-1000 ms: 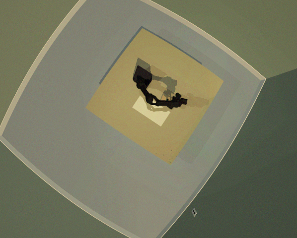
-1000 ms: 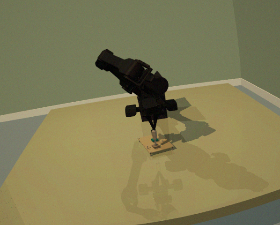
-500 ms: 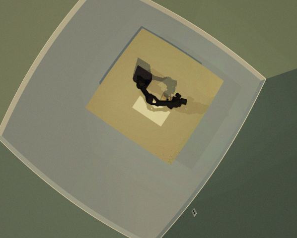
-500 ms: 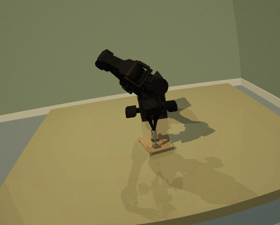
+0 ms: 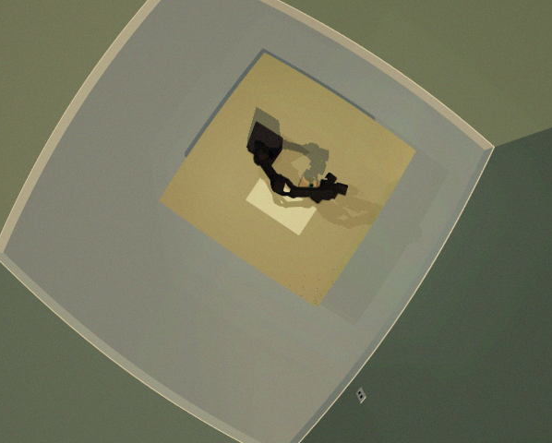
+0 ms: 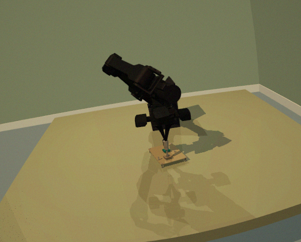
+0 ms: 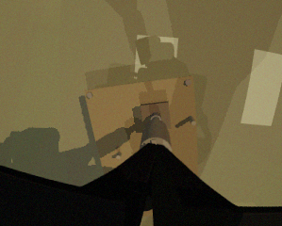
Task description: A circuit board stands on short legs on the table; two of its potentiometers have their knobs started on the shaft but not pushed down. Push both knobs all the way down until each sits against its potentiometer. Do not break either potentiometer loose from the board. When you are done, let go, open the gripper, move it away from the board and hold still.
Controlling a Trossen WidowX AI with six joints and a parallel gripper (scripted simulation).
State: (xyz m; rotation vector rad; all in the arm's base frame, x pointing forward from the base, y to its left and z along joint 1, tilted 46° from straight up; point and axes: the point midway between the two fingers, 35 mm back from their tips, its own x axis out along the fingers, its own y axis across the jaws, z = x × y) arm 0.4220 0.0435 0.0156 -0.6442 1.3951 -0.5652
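The tan circuit board [image 5: 305, 181] [image 6: 180, 157] [image 7: 112, 104] stands on short legs. A light grey cylindrical knob [image 6: 165, 144] [image 7: 156, 133] stands upright over a teal potentiometer [image 6: 164, 150] near the board's middle; whether a gap is left under it is too small to tell. In front of it in the exterior view, a brownish potentiometer [image 6: 167, 157] [image 7: 155, 106] has a slim grey upright part, whose knob I cannot make out clearly. My gripper [image 6: 165, 140] [image 7: 155, 151] is shut and empty, its joined tips at the top of the grey knob, seemingly touching it. The top view hides the tips behind the arm.
Small grey pins [image 7: 187, 83] [image 7: 89, 95] sit at the board's far corners in the wrist view. Two short parts [image 7: 192, 121] [image 7: 117, 154] stand on either side of the knob. The arm's dark base [image 5: 265, 137] is at the table's back. Shadows and bright light patches cross board and table.
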